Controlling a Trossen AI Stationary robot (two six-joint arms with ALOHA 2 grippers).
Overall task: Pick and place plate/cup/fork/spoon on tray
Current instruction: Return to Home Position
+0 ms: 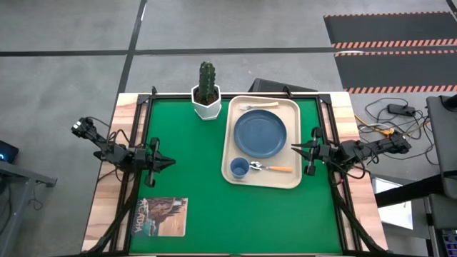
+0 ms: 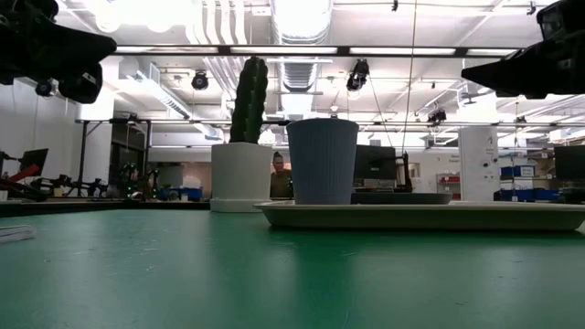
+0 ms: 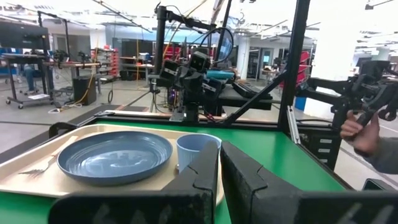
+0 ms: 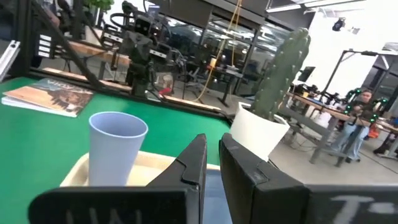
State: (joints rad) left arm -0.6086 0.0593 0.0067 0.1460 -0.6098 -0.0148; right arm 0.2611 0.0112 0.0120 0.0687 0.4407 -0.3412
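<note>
Plate (image 1: pixel 260 134), cup (image 1: pixel 239 168), fork (image 1: pixel 258 106) and spoon (image 1: pixel 275 168) are set on the tray (image 1: pixel 285 178). The left jaws and right jaws are seen together, empty, at the tabletop's (image 1: pixel 186 143) sides. Home should be reached slowly, kept clear of the tray.

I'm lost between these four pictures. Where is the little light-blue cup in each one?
High view: the cup stands in the bottom-left corner of the tray.
Low view: mid-picture, upright on the tray.
Left wrist view: beside the plate, just beyond the fingers.
Right wrist view: on the tray, booklet beyond it.
Shared landmark: the cream tray under it.
</note>
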